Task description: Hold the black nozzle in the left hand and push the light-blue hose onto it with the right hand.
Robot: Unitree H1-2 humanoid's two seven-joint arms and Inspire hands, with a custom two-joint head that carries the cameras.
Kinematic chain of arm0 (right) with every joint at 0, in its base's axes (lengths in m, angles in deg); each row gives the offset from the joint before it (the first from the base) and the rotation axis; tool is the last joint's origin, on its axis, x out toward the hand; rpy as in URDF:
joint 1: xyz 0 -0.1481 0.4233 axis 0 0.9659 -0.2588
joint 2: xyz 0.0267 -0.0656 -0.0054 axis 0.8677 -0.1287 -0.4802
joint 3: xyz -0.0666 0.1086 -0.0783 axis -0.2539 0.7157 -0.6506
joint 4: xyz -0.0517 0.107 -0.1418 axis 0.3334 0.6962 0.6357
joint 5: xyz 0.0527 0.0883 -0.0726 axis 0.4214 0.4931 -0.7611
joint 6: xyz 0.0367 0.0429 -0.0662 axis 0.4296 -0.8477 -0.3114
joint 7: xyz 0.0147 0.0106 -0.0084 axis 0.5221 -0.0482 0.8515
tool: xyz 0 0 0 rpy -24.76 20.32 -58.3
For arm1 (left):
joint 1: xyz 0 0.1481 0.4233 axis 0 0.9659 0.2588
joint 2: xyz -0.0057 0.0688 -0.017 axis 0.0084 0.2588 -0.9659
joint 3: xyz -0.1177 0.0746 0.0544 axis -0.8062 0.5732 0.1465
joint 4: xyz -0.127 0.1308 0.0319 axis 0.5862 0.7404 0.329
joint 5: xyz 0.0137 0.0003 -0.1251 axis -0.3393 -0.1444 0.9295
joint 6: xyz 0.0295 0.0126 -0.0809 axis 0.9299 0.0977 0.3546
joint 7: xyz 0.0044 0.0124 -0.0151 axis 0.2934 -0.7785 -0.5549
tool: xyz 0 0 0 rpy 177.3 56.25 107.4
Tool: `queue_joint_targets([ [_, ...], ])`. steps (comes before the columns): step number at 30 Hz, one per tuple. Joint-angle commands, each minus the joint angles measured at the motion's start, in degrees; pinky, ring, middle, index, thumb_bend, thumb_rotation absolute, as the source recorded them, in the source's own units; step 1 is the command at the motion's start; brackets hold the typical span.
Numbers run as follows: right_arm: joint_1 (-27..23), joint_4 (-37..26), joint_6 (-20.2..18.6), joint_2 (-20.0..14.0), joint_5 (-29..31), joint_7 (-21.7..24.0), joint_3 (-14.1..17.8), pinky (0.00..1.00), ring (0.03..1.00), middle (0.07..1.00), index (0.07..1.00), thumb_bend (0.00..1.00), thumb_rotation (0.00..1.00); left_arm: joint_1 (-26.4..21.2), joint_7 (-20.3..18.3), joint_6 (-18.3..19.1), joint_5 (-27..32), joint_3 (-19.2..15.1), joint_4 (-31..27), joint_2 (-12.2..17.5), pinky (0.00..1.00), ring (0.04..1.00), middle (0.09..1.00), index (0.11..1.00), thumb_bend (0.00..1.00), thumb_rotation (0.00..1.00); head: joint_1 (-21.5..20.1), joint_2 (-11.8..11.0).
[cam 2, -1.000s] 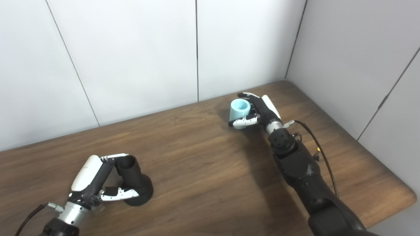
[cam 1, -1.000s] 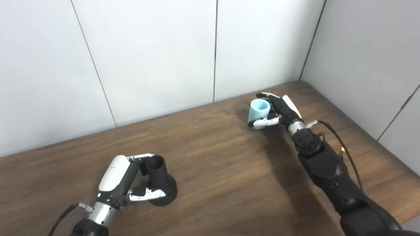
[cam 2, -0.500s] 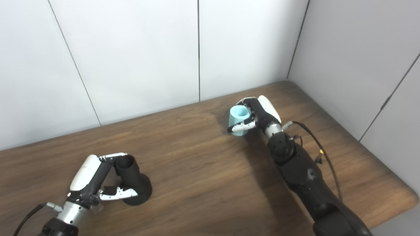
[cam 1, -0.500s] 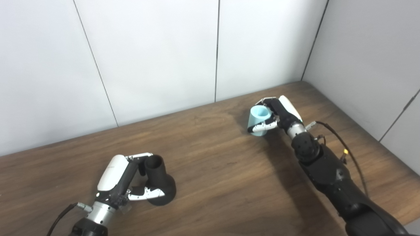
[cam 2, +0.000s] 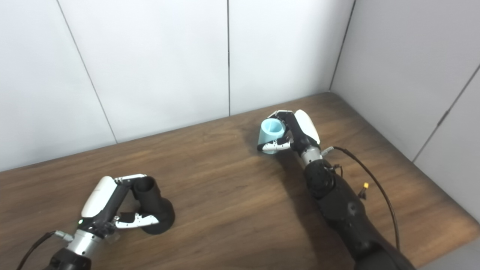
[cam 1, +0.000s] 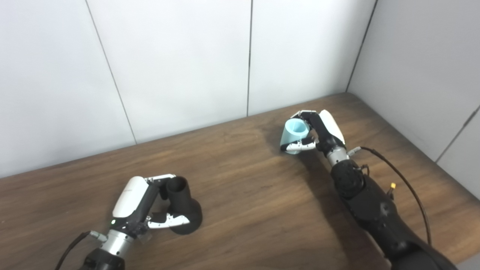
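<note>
Both parts gripped, well apart on the worktop (cam 1: 243,180).

The left robot hand (cam 1: 144,210) is closed around the black nozzle (cam 1: 183,210), whose wide base rests on the worktop and whose open neck points up. Far to the right of the nozzle, near the back wall, the right robot hand (cam 1: 318,131) clasps the light-blue hose (cam 1: 294,133). Risk, as I judge it: the short hose sits tilted in the fingers, so it could meet the neck crooked and jam or slip out.

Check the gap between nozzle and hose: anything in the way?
Nothing. Between the black nozzle in the left hand and the light-blue hose in the right hand, both eye views show only bare table.
</note>
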Motion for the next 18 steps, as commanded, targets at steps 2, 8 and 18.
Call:
queue_joint_targets([
  [2,-2.7,-9.2,-4.4,1.6,6.6,3.6,2.9,0.38,0.427,0.490,0.495,0.52,0.00,6.7,-2.1,1.2,-3.6,1.4,4.6,-0.3,0.36,0.404,0.460,0.497,0.50,0.00,1.6,0.3],
  [8,-4.6,-21.2,-14.7,3.6,12.0,10.7,3.1,0.34,0.413,0.492,0.513,0.52,0.00,6.8,-2.2,2.4,-6.0,1.0,4.0,-2.5,0.36,0.395,0.462,0.497,0.50,0.00,6.9,1.5],
  [18,-10.8,-31.3,-26.5,4.2,14.1,21.2,-1.7,0.31,0.399,0.489,0.521,0.52,0.00,6.6,-1.7,1.9,-7.5,0.0,5.8,-5.0,0.33,0.385,0.443,0.521,0.50,0.00,11.1,2.1],
])
